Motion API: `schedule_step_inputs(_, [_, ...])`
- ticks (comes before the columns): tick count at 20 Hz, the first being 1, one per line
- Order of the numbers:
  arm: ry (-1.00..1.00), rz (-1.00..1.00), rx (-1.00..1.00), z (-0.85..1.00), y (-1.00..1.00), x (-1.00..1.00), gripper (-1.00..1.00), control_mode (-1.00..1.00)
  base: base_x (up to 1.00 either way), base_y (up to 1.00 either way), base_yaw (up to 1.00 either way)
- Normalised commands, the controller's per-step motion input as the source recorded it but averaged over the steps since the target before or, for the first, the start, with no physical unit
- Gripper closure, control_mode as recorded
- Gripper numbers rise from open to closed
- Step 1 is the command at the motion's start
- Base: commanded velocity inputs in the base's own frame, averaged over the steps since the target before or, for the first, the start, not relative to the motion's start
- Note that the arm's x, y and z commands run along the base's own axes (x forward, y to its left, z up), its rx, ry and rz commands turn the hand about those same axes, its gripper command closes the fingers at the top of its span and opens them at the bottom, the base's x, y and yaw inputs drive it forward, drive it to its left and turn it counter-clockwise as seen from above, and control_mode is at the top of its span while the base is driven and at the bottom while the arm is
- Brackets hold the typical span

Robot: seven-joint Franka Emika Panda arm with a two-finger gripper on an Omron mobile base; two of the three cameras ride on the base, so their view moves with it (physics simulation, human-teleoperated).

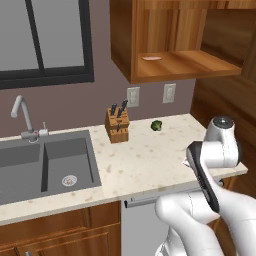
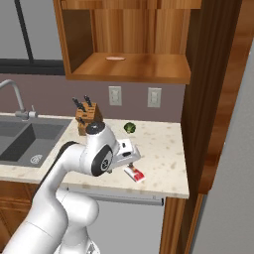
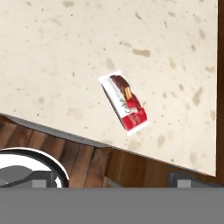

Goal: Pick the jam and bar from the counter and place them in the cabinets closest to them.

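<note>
The bar (image 3: 126, 104), a slim red-and-white packet, lies flat on the beige speckled counter (image 3: 65, 52) close to its front edge. In the right base view the bar (image 2: 135, 173) peeks out just below my gripper (image 2: 128, 161), which hovers over it without touching. In the hand view my gripper (image 3: 113, 179) is open, its dark fingertips (image 3: 43, 179) set wide apart with nothing between them. The open wall cabinets (image 2: 129, 67) hang above the counter (image 2: 163, 149), and they appear again as the cabinets (image 1: 175, 67) over the counter (image 1: 150, 160). The jam is out of view.
A pale pink oval (image 2: 115, 58) lies on the cabinet shelf. A knife block (image 2: 87, 116) and a green broccoli piece (image 2: 130, 128) stand at the back of the counter. The sink (image 1: 45, 165) lies to the left. A tall brown panel (image 2: 213, 99) bounds the right.
</note>
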Motion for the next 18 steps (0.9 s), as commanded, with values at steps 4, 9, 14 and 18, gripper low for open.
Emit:
schedule_step_inputs(4, [0.00, 0.02, 0.00, -0.29, -0.07, 0.29, -1.00, -1.00, 0.00, 0.00, 0.00])
schedule_step_inputs(9, [0.00, 0.03, 0.00, -0.30, -0.08, 0.27, -1.00, -1.00, 0.00, 0.00, 0.00])
schedule_step_inputs(14, [0.00, 0.03, 0.00, -0.32, -0.12, 0.21, -1.00, -1.00, 0.00, 0.00, 0.00])
schedule_step_inputs(18, [0.00, 0.02, 0.00, -0.33, -0.11, 0.26, -1.00, -1.00, 0.00, 0.00, 0.00])
